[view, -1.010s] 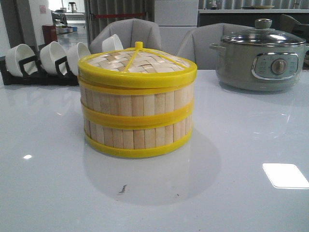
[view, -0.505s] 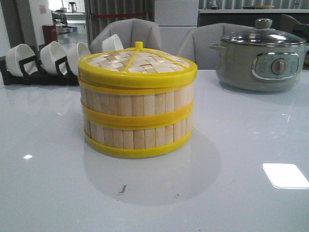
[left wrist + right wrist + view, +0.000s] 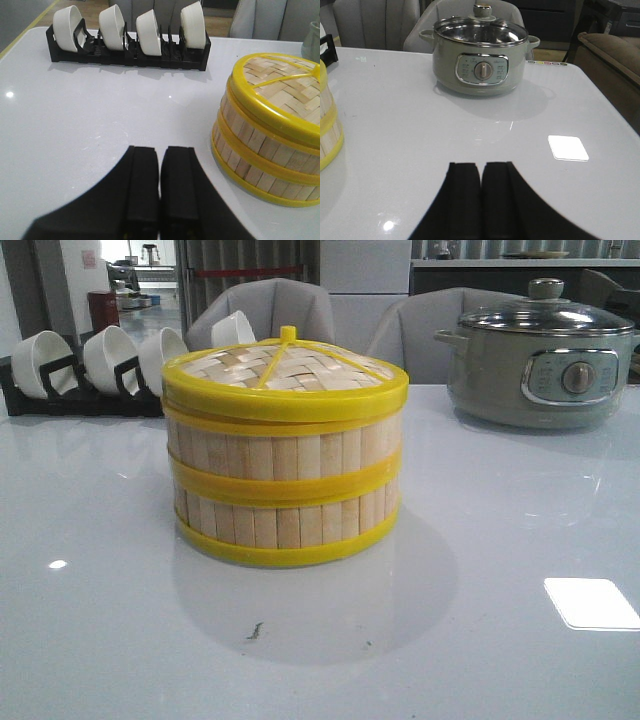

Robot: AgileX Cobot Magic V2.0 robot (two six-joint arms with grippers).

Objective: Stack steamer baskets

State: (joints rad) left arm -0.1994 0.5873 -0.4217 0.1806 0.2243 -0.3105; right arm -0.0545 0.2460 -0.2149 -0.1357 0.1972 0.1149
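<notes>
Already the steamer baskets (image 3: 285, 485) stand one on the other on the white table (image 3: 500, 660), the woven lid (image 3: 285, 368) seated on top. Both grippers hover clear with jaws pressed together on nothing: the left gripper (image 3: 160, 172) just beside the stack, the right gripper (image 3: 481, 182) well apart from it, facing the electric pot (image 3: 479, 62). Any sideways sweep of the left arm risks nudging the stack and sliding the tiers out of line.

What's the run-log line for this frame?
steamer baskets: two stacked, lid on | left gripper: shut, empty | right gripper: shut, empty | pot: untouched
</notes>
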